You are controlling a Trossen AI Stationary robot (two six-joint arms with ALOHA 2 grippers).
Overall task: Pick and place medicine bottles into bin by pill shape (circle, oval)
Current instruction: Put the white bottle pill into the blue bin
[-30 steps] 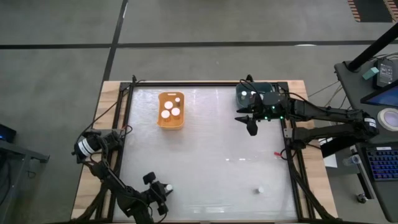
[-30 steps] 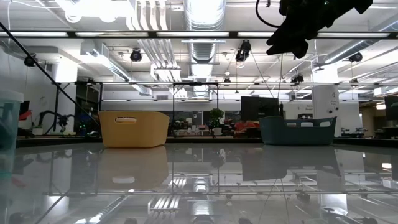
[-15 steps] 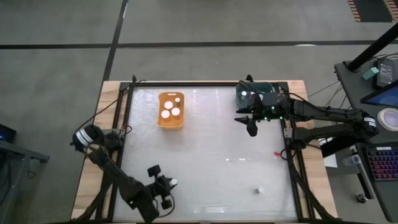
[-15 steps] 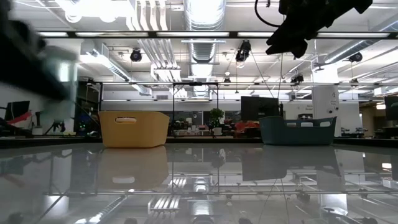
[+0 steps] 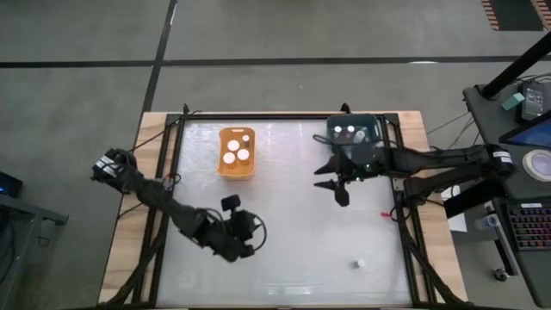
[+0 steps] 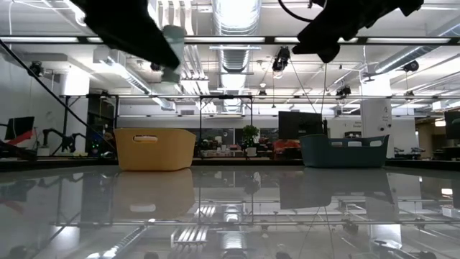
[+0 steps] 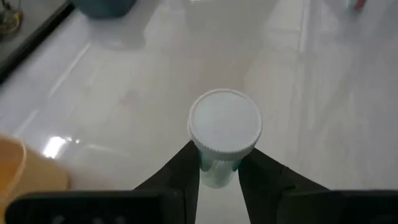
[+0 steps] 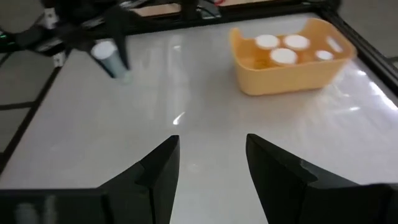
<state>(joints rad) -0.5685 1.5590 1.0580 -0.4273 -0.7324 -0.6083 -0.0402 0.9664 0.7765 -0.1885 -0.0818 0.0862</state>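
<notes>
While the left pincer (image 7: 219, 177) clamps a white-capped medicine bottle (image 7: 224, 134) just under its cap and carries it clear of the table (image 5: 293, 250), well in from the left edge, the grip looks narrow: only the fingertips (image 7: 185, 171) pinch the clear body, so a quick swing could let it slip or tilt and drop onto the glossy top. Toward the far edge sits the yellow bin (image 5: 236, 153), already holding several white-capped bottles; a release off its centre could strike the rim or those caps and bounce out. At the far right corner, the right pincer (image 5: 337, 182) hangs open and empty near the teal bin (image 5: 372, 126). One small bottle (image 5: 360, 263) stands near the front right corner.
</notes>
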